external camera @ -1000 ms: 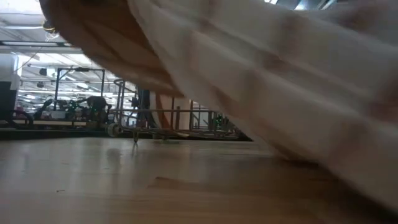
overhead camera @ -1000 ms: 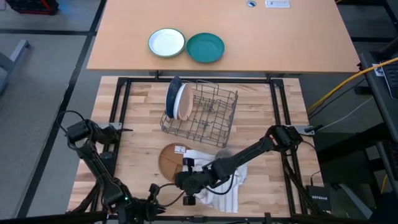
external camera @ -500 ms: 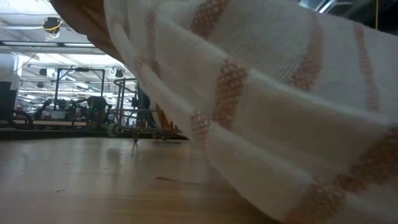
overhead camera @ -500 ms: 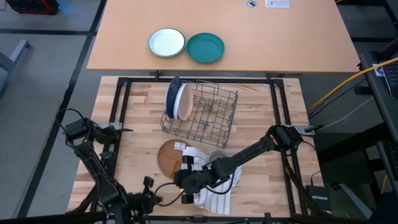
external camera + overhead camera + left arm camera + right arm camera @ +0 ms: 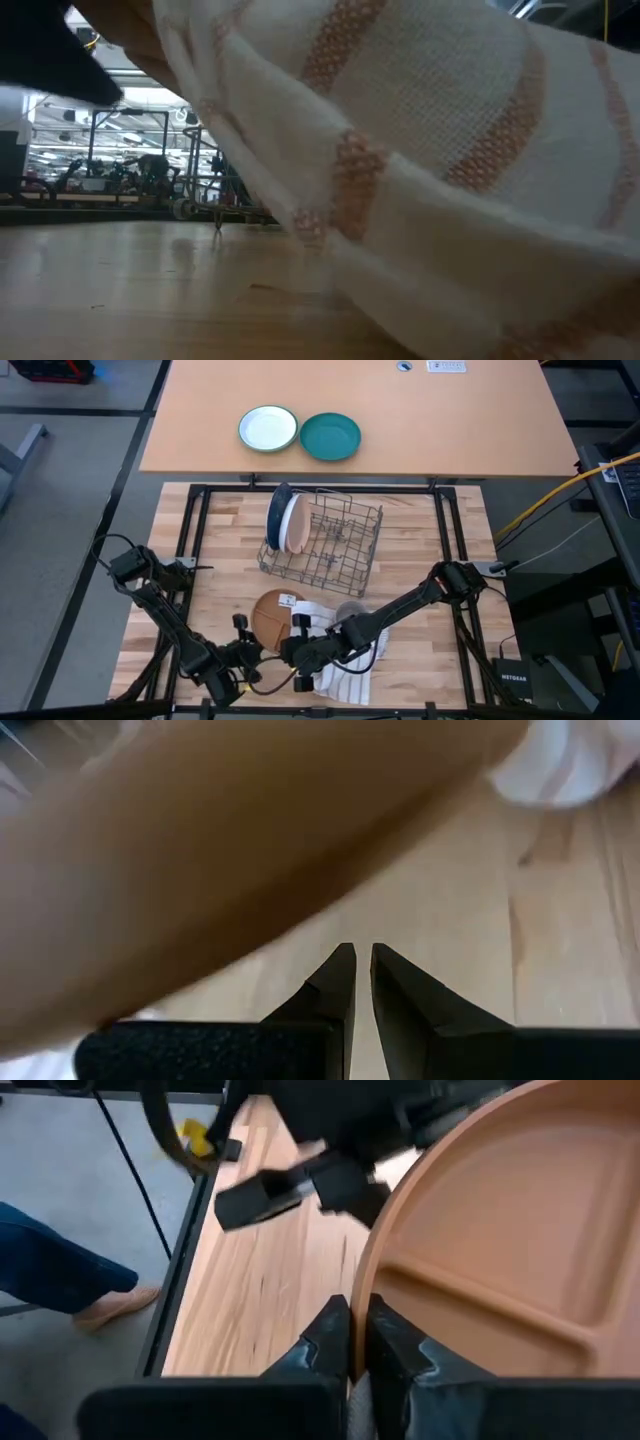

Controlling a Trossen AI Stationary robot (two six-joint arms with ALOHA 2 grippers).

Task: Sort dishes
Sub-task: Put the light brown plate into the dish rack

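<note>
The tan-brown plate [image 5: 270,612] lies near the table's near edge, its near side raised, beside a white towel with tan stripes [image 5: 345,665]. My right gripper [image 5: 297,650] is shut on the plate's near rim. My left gripper [image 5: 255,650] is shut, and its fingers [image 5: 340,970] point under the plate's tan underside [image 5: 200,850] from the left. The blue plate [image 5: 277,515] and the white plate [image 5: 293,522] stand on edge in the wire rack [image 5: 335,540]. My right gripper pinches the tan plate's rim [image 5: 368,1280] on its near side between its two fingers, slanting down from the table's near right. The plate's compartment face is up. Its near side is raised off the table. I cannot tell whether my left gripper touches the plate.
The towel hangs close in front of the low view [image 5: 430,150]. A grey mug [image 5: 352,610] sits by the towel. A white green-rimmed bowl [image 5: 268,429] and a teal plate [image 5: 330,436] rest on the far table. A person's leg and foot [image 5: 60,1280] show beyond the table's edge.
My left gripper has moved from the table's near edge up toward the tan plate's near left side. The towel has bunched in toward the plate and my right gripper, leaving less spread to the right.
</note>
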